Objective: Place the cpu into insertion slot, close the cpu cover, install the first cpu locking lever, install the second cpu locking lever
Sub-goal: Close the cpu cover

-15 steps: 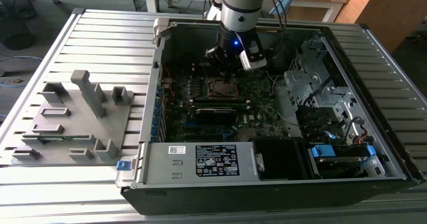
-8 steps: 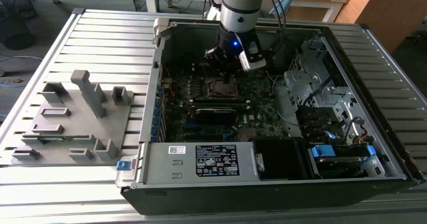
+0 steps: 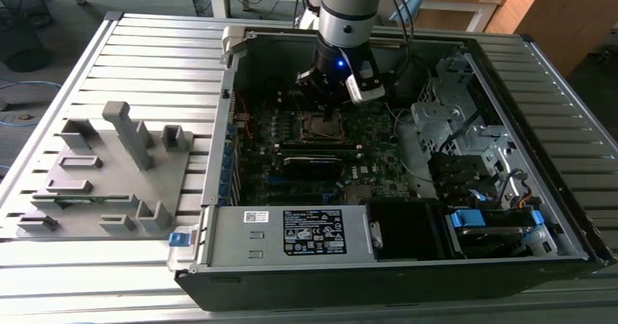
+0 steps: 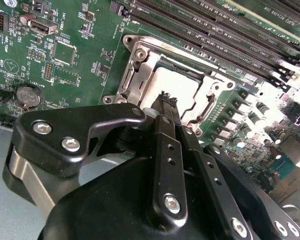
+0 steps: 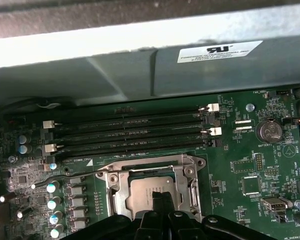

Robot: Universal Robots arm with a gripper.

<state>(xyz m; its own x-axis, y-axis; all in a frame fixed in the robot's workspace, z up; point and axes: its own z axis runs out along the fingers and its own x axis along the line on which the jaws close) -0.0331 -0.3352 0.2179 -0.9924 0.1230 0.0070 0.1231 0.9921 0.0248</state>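
Second wrist view: the cpu (image 4: 182,80) shows through the window of the cpu cover (image 4: 140,77), which lies flat around it. The gripper (image 4: 166,99), clenched on nothing, holds its tips right over the cpu; I can't tell whether they touch. In the exterior view the insertion slot (image 3: 325,126) sits in the middle of the motherboard (image 3: 271,121), inside the open computer case (image 3: 220,143).

Exterior view looks down; wrist views closely share the insertion slot (image 5: 150,173).

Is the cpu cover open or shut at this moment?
Shut. In the second wrist view the cpu cover lies flat, framing the cpu through its window.
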